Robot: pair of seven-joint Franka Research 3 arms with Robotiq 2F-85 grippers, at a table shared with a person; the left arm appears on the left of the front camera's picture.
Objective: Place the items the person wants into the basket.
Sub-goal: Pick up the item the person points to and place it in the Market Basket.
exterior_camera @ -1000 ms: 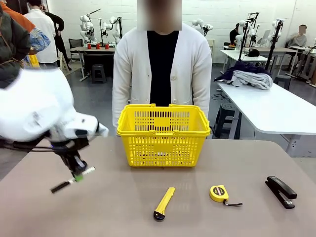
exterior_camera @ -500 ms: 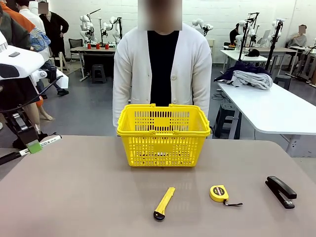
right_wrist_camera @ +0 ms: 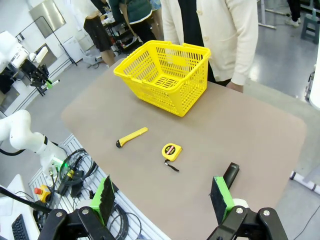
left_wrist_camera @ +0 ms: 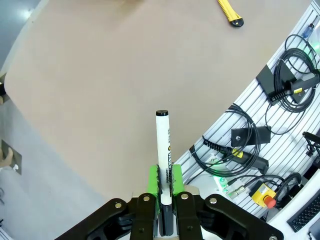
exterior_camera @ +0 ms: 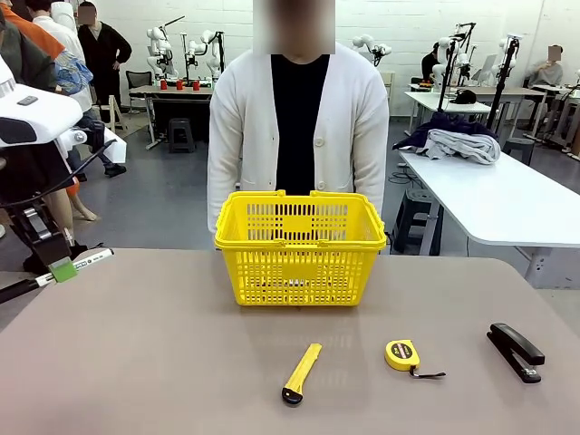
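Left pincer (exterior_camera: 62,269) is closed tight on the white and black marker (exterior_camera: 89,260), gripped near its middle between the green pads; most of the barrel sticks out past the fingertips. The pincer hangs well left of the basket (exterior_camera: 299,265), raised off the bench (exterior_camera: 145,362) near its left edge. The right pincer (right_wrist_camera: 162,197) is fully spread with nothing between the pads, high above the near right part of the bench. The basket stands at the far middle, just in front of the person (exterior_camera: 294,127). The tape measure (exterior_camera: 401,354) is near-right of the basket, the utility knife (exterior_camera: 302,372) straight in front, and the stapler (exterior_camera: 515,350) far right. Basket contents: none.
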